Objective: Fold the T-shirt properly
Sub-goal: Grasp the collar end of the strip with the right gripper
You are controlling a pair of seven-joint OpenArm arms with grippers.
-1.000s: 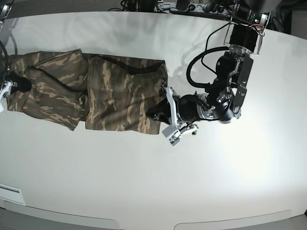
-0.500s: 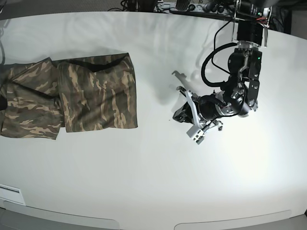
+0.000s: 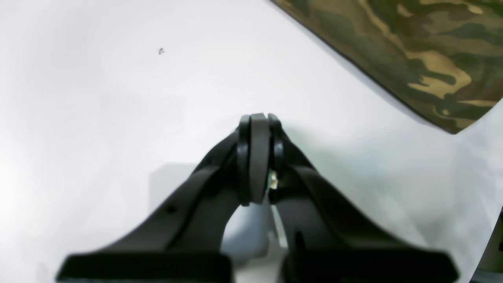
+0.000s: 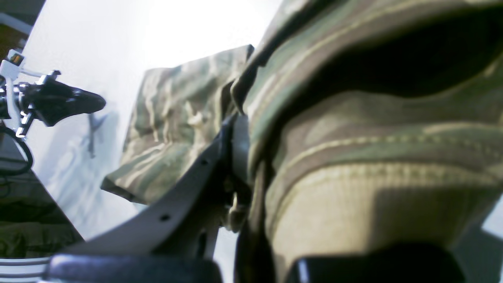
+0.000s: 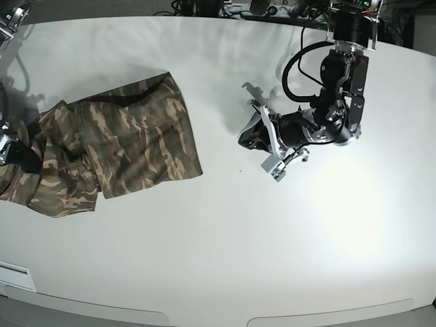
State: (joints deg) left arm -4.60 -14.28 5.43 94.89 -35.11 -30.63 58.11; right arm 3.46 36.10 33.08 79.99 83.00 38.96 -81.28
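Note:
The camouflage T-shirt (image 5: 129, 146) lies folded into a strip at the table's left, skewed, with its left end bunched. My right gripper (image 5: 15, 154) at the far left edge is shut on that bunched end. In the right wrist view (image 4: 240, 133) the hemmed cloth (image 4: 353, 157) fills the space between the fingers. My left gripper (image 5: 248, 137) is shut and empty, well above bare table, well right of the shirt. In the left wrist view (image 3: 257, 120) its tips touch, and a shirt corner (image 3: 416, 55) lies at the upper right.
The white table (image 5: 225, 238) stretches wide in front and to the right. Cables and equipment (image 5: 272, 8) sit along the back edge. The left arm's body (image 5: 334, 122) hangs over the table's right half.
The shirt has slid left, away from my left gripper, which no longer touches it and sits to its right. The shirt's left end has bunched and dropped, skewing the cloth.

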